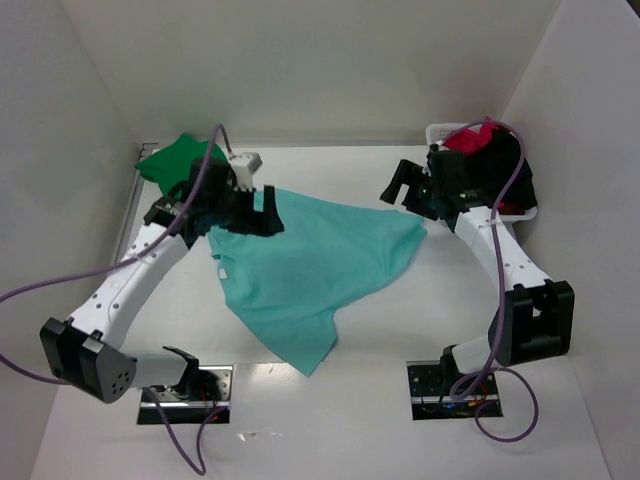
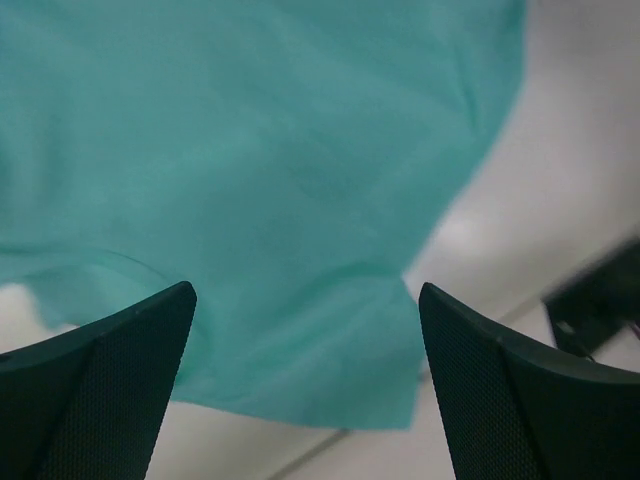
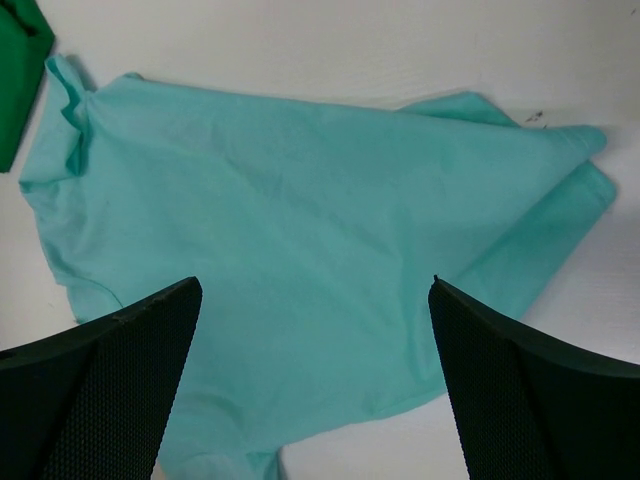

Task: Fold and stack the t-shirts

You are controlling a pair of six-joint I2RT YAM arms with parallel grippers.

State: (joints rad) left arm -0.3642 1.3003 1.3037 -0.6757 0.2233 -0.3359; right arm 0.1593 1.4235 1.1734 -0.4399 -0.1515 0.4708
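Down at the near edge, the white bench [image 1: 330, 420] carries both arm bases, purple cables [image 1: 30, 290] looping off them. Just beyond, between the bases, a pointed corner of the light teal cotton short-sleeved t-shirt [image 1: 310, 270] reaches toward us. The shirt lies loose and wrinkled in the middle of the bench, spread on a diagonal and not folded square. Its right-hand corner is doubled over on itself, which is plain in the right wrist view. Moving up the cloth, the left arm's black fingers [image 1: 262, 215] hover over the shirt's far-left edge. They stand wide apart with nothing pinched, and the left wrist view shows only blurred teal fabric below the gap. Whether the tips graze the cloth, I cannot tell. Across on the right, the right arm's black fingers [image 1: 402, 192] are spread wide as well and hold nothing. They hang above bare bench just past the shirt's far right corner, with the whole teal shirt laid out under their camera. At the far left lies a dark green t-shirt [image 1: 180, 160], just beside the teal one's sleeve. In the far right corner stands a white plastic basket [image 1: 437, 133] holding a red t-shirt [image 1: 470, 138] and a black t-shirt [image 1: 512, 165], bunched together.
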